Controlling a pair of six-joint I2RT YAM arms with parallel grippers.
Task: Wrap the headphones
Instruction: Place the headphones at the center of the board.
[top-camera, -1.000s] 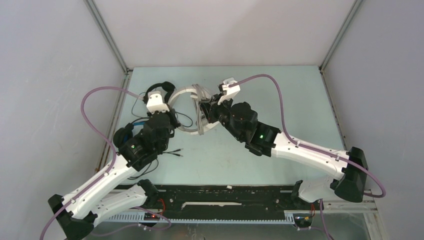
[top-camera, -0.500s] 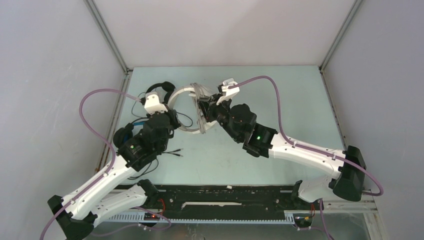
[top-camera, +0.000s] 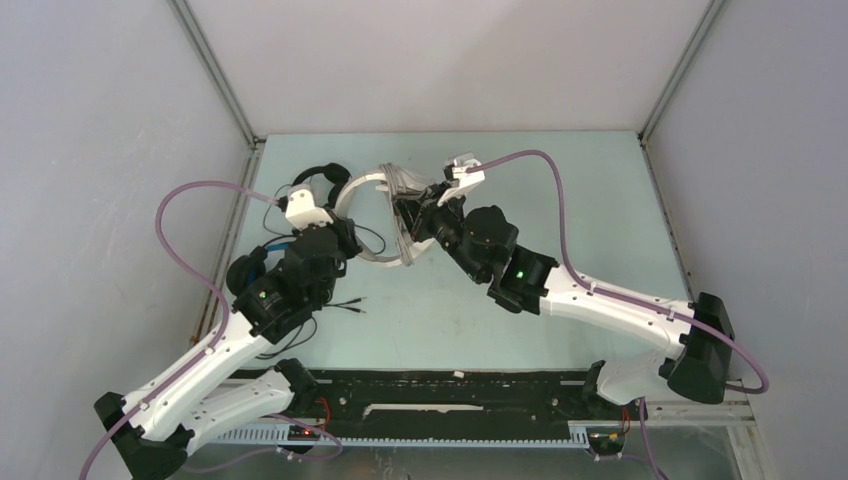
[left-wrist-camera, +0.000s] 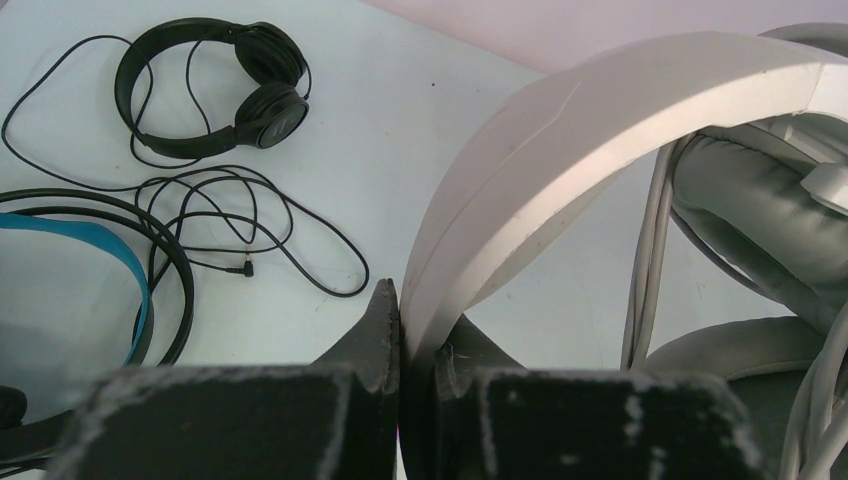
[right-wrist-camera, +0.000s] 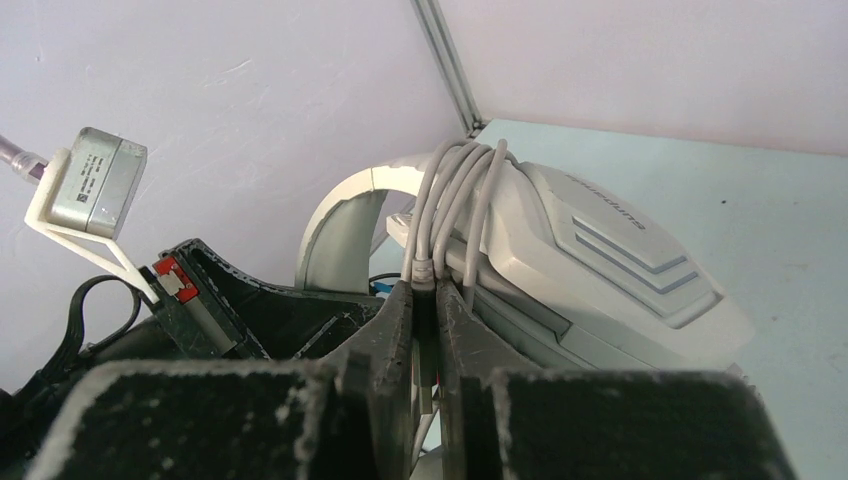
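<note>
The white headphones are held up between both arms at the table's middle back. My left gripper is shut on their white headband, low on its arc. My right gripper is shut on the pale cable, which loops several times over the grey ear cup. The small slim black headphones lie flat at the far left, their thin cable spread loosely. The bulkier black headphones with a blue-lined headband lie under my left arm, partly hidden.
A loose black cable with its jack plug lies on the pale table beside my left arm. Grey walls with metal corner posts close in the left, back and right. A black rail runs along the near edge.
My right gripper has risen a little with the cable; the white headphones have barely moved. The left arm has barely shifted.
</note>
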